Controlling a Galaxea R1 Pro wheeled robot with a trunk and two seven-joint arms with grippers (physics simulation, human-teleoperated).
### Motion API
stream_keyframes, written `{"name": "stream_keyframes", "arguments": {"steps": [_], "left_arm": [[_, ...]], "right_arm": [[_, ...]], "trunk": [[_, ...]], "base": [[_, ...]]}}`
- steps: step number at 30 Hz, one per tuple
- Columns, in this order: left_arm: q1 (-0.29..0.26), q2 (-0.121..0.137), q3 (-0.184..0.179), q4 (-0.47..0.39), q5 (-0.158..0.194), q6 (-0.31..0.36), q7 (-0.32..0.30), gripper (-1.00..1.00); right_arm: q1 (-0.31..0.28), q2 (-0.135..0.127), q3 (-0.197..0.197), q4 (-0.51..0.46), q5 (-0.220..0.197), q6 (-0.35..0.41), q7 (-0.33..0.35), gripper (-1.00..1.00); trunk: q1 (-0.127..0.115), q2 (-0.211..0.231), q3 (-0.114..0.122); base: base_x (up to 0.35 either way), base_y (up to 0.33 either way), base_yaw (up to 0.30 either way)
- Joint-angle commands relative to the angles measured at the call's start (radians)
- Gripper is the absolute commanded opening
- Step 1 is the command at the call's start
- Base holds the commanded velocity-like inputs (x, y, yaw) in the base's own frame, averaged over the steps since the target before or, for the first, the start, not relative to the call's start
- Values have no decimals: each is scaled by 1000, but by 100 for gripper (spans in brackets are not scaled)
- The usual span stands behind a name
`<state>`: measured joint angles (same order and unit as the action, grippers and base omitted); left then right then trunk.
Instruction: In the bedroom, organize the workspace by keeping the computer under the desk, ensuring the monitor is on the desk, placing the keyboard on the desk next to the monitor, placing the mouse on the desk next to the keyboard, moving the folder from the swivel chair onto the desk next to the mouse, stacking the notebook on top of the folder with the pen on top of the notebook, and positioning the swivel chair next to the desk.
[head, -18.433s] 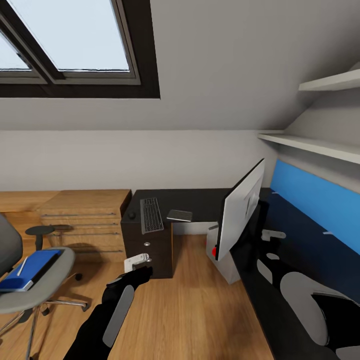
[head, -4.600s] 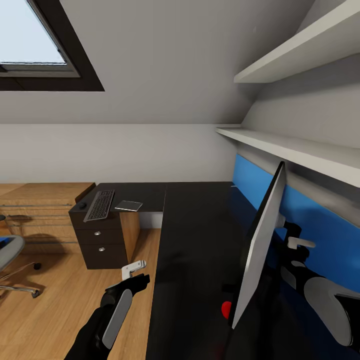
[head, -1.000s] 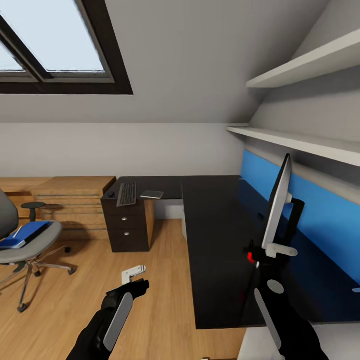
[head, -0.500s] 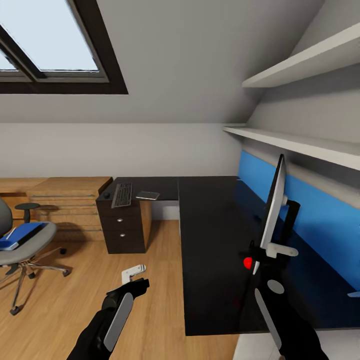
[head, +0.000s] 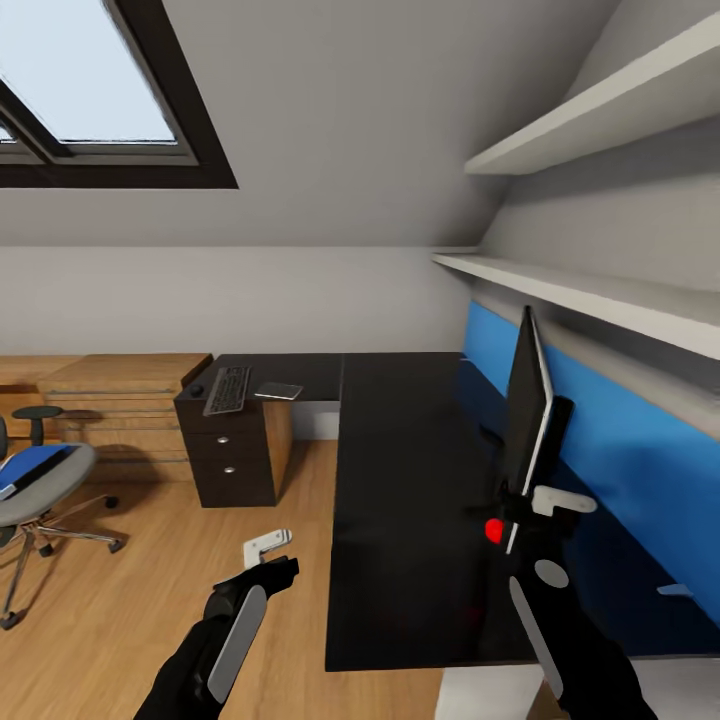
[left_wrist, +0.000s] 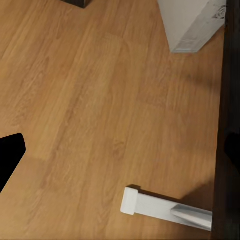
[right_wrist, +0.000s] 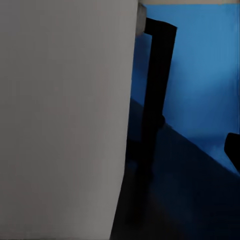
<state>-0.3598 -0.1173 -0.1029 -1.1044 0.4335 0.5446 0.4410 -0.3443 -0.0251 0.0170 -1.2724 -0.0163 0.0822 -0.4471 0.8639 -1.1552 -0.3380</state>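
My right gripper (head: 528, 505) is open at the lower corner of the monitor (head: 527, 410), which stands nearly upright and edge-on over the black desk (head: 400, 470) by the blue wall panel. In the right wrist view its grey back (right_wrist: 65, 120) and black foot (right_wrist: 156, 95) show. The keyboard (head: 227, 390), mouse (head: 197, 389) and notebook (head: 278, 391) lie on the desk's far wing. The folder (head: 35, 465) rests on the swivel chair (head: 45, 495) at the left. I cannot make out the pen. My left gripper (head: 268, 557) hangs open over the floor, and the computer (left_wrist: 192, 25) stands beside the desk's edge.
A light-wood drawer unit (head: 120, 400) runs along the back wall left of the desk. Two white shelves (head: 570, 290) jut out above the blue panel (head: 620, 450). Open wooden floor (head: 130, 600) lies between chair and desk. A white desk leg (head: 480, 690) is at the near corner.
The camera has swung, shifting the room leftward in the picture. The monitor at my right gripper has tipped from a lean to nearly upright. The left arm has kept its pose.
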Motion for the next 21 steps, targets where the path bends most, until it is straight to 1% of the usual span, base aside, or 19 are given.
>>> {"name": "stream_keyframes", "arguments": {"steps": [1, 8, 16, 18, 21], "left_arm": [[-1, 0, -1, -2, 11, 2, 10, 100], [-1, 1, -1, -2, 10, 3, 10, 100], [-1, 1, -1, -2, 10, 3, 10, 100], [-1, 1, -1, -2, 11, 3, 10, 100], [-1, 1, -1, -2, 11, 3, 10, 100]], "right_arm": [[-1, -1, 1, -1, -3, 7, -5, 100], [-1, -1, 2, 3, -3, 7, -5, 100], [-1, -1, 3, 7, -3, 7, -4, 100], [-1, -1, 3, 7, -4, 7, -4, 100], [-1, -1, 3, 7, -4, 7, -4, 100]], "trunk": [[0, -1, -1], [0, -1, -1], [0, -1, -1], [0, -1, -1], [0, -1, -1]], "base": [[0, -303, 0], [-46, -303, 0], [-183, -262, 0], [-125, -208, 0], [-40, -76, 0]]}}
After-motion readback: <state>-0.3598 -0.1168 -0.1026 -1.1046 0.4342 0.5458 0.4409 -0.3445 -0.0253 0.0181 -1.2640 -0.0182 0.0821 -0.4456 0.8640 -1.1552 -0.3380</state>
